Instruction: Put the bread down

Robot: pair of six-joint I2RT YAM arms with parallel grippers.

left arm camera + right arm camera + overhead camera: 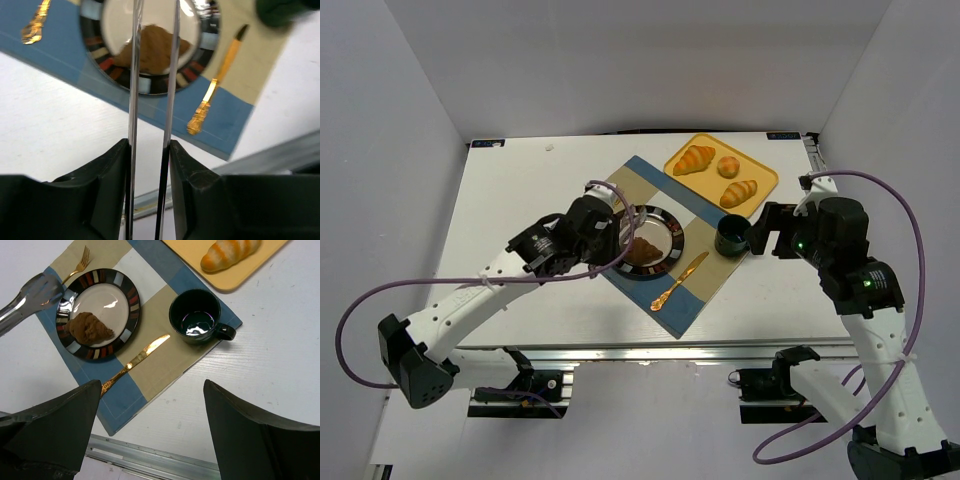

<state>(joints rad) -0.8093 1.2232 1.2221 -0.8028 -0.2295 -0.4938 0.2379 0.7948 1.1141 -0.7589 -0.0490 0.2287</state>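
Note:
The bread [642, 250], a dark brown lumpy pastry, lies on the striped-rim plate [673, 226] on the placemat. It also shows in the left wrist view [152, 47] and the right wrist view [89, 328]. My left gripper [588, 235] [149, 145] is shut on metal tongs [134, 75]. The tong blades stand slightly apart and empty, with their tips [30, 295] at the plate's left rim [132, 300], above the bread. My right gripper [765, 232] [152, 390] is open and empty, beside the mug at the mat's right edge.
A dark green mug [732, 237] [196, 316] stands on the blue and beige placemat [695, 300]. A gold knife [680, 280] [135, 360] lies right of the plate and a gold fork [80, 265] lies beyond it. A yellow tray [760, 170] at the back holds two croissants and a bun.

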